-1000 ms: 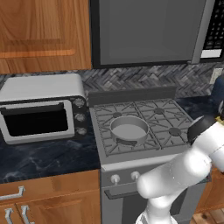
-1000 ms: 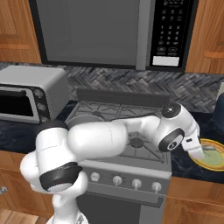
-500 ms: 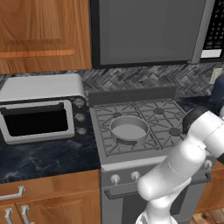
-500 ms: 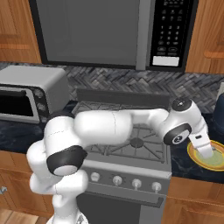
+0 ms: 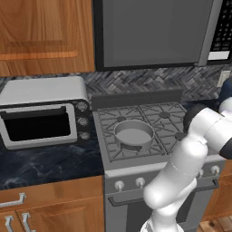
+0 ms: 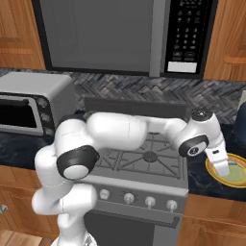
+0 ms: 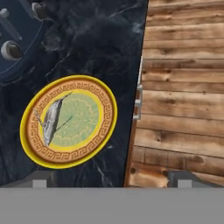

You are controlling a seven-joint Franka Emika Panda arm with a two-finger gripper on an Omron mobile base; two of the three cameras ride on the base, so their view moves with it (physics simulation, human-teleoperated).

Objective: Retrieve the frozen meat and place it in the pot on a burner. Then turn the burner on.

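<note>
Dark marble counter (image 7: 94, 48) ends at a straight edge close beside the yellow plate (image 7: 37, 159), and past that edge only wooden floor (image 7: 183, 87) lies far below, so free room on that side is small. One plate stands there, and on its left part lies one frozen meat (image 7: 50, 120), a thin grey piece. One pot (image 5: 133, 134) sits on the front left burner (image 5: 121, 146) of the stove, which has four burners; this is well apart from the plate. One gripper (image 7: 111, 178) hangs above the plate's near rim with both fingers spread wide, holding nothing and touching nothing.
</note>
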